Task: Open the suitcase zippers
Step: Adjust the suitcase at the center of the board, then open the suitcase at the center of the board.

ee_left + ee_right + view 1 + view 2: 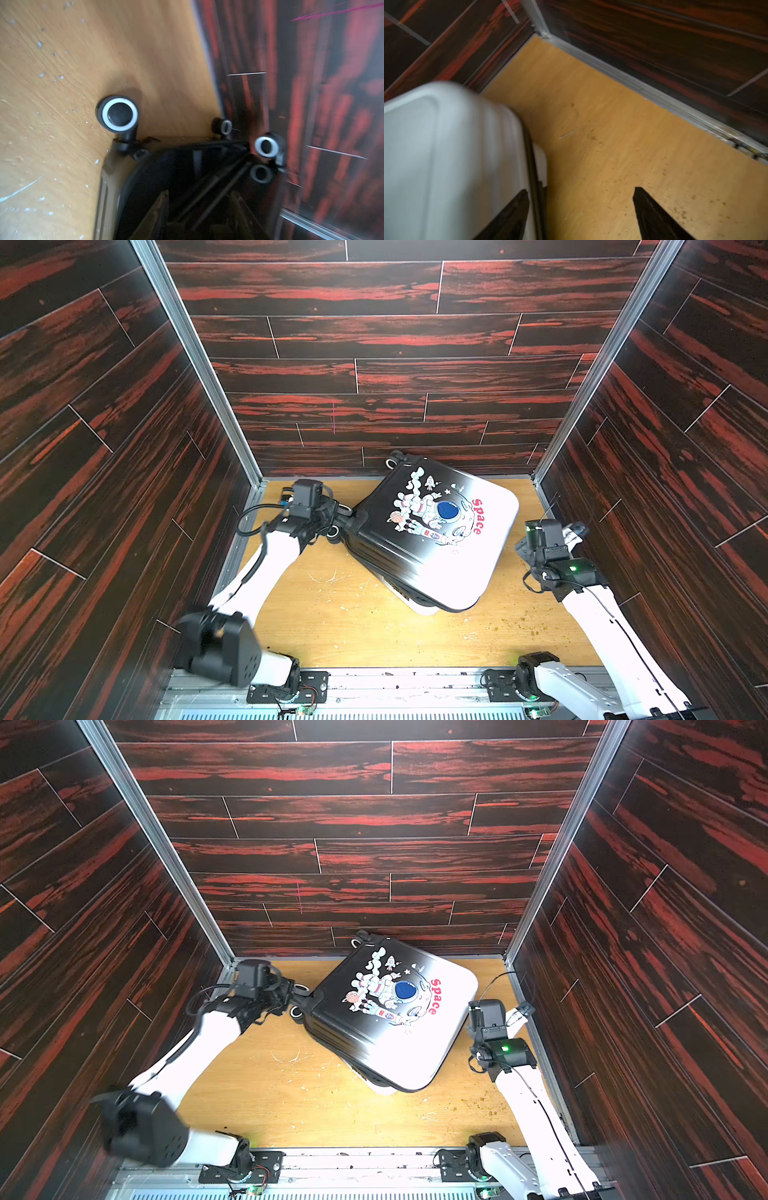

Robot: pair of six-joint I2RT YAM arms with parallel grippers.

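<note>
As you reach low, your claws flank the suitcase.
Your right claw spread beside its white end; your left claw astride a wheeled corner, pinch unclear.

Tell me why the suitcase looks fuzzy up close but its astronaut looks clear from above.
In the right wrist view the suitcase is a soft white blur, likely motion; in the left wrist view its wheels smear too; in both top views the astronaut print is crisp, though the white end glares.
</note>
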